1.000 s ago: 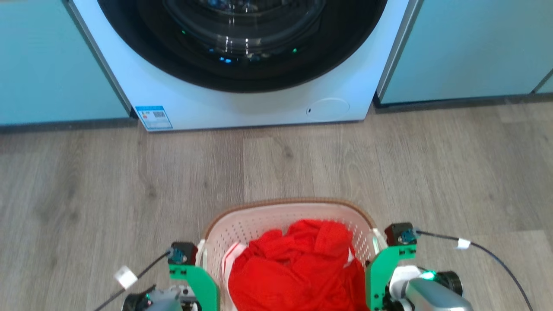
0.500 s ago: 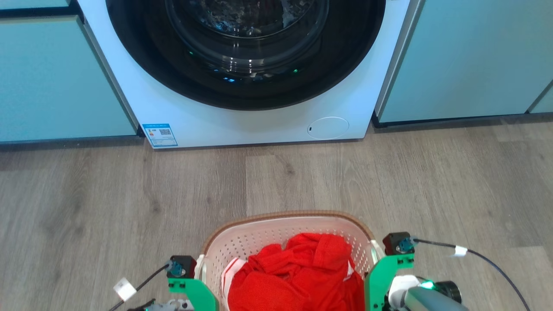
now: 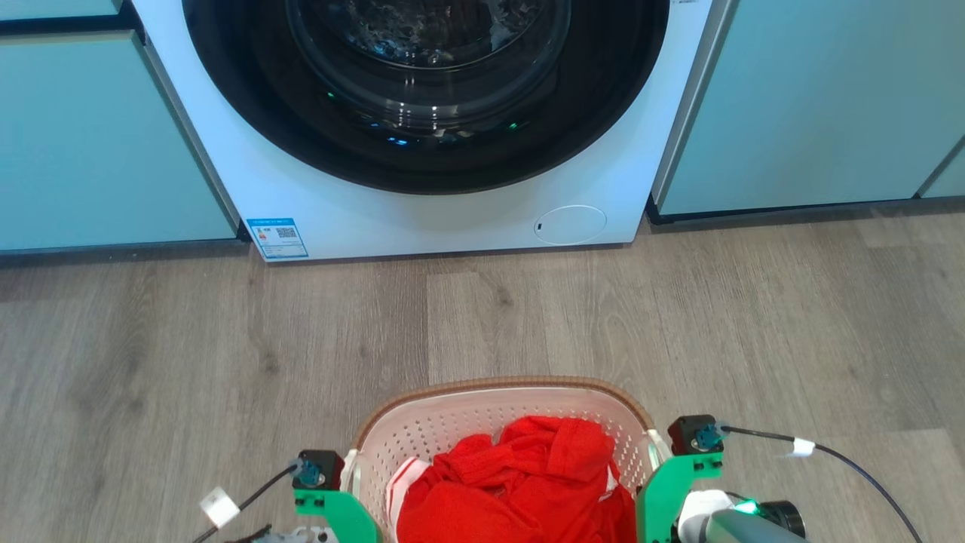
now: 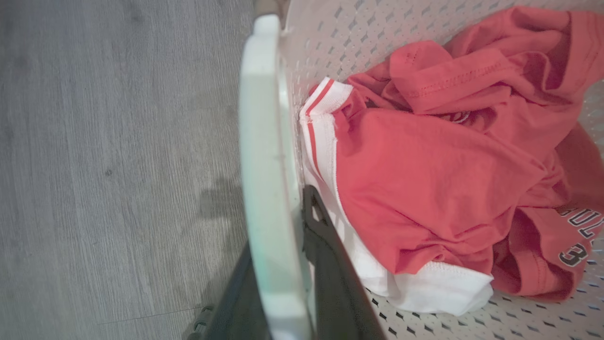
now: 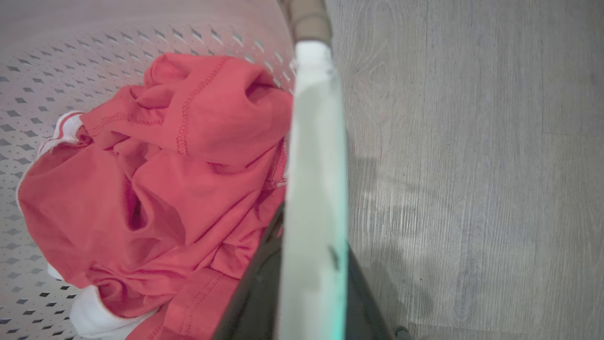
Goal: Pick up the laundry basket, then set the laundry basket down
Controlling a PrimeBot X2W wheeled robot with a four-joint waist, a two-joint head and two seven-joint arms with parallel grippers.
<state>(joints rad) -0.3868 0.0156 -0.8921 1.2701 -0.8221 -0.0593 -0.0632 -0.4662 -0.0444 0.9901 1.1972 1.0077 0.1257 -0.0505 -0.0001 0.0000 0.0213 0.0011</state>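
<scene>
my head camera is shifting: the white front-loading washing machine (image 3: 422, 219) is sitting lower than a second ago, and the small white perforated plastic laundry basket (image 3: 452, 430) is staying between my arms, above the floor. left wrist: left gripper (image 4: 278, 222) is clamping one white handle (image 4: 264, 141). right wrist: right gripper (image 5: 314, 236) is clamping the other handle (image 5: 314, 141). the pickup is looking done; setting down is remaining.

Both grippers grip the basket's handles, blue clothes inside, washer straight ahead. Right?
No: the clothes are red, not blue; the head view shows it. The left gripper and right gripper do grip the basket's handles, washer straight ahead.
</scene>
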